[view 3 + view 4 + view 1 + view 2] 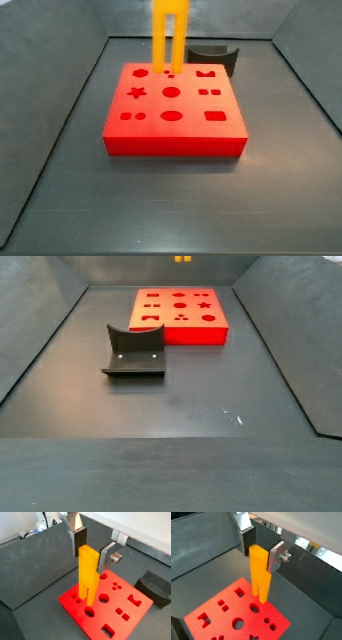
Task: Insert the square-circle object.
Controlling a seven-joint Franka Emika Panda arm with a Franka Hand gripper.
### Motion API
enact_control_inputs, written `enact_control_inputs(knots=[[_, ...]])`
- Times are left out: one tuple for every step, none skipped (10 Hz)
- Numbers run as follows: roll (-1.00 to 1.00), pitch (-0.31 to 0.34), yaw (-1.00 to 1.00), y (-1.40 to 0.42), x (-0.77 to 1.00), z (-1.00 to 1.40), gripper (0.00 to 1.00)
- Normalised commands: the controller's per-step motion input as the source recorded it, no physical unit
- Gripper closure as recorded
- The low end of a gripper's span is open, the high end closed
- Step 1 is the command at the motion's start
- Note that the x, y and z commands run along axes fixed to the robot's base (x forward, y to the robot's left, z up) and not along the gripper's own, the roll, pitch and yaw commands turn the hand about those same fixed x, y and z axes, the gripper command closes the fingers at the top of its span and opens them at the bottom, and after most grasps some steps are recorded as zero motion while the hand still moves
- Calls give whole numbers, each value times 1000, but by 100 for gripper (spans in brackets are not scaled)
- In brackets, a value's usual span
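Note:
The square-circle object [87, 571] is a tall orange-yellow bar, upright between the gripper's fingers in both wrist views [259, 572]. The gripper [92, 554] is shut on the bar's top end, its dark pads against both sides [262, 552]. The bar's two prongs point down at the red block [117, 614] with shaped holes, over the holes near one edge [231, 614]. In a side view the bar [168, 35] reaches the far edge of the block's [174, 130] top face. I cannot tell whether the prongs are in the holes. The gripper itself is above the frame in both side views.
A dark grey curved piece [134, 352] stands on the floor apart from the red block [181, 314]; it also shows in other views [214, 55] [155, 587]. Sloped grey walls [54, 110] ring the dark floor [187, 406].

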Motion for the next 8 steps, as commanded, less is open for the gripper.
enact_control_inputs(knots=[[287,-36,126,0,-517,-546,100],[361,-36,289,0,-571,-569,100],[310,-114,240,0,-549,-640,100],[123,-161,71,-40,-297,-669,100],[-37,-226,0,-20,-17,-497,100],[-81,-207,-29,0,0,-377,100],[-51,-143,-63,0,0,-303,100],[0,-60,-46,0,-40,-237,100]])
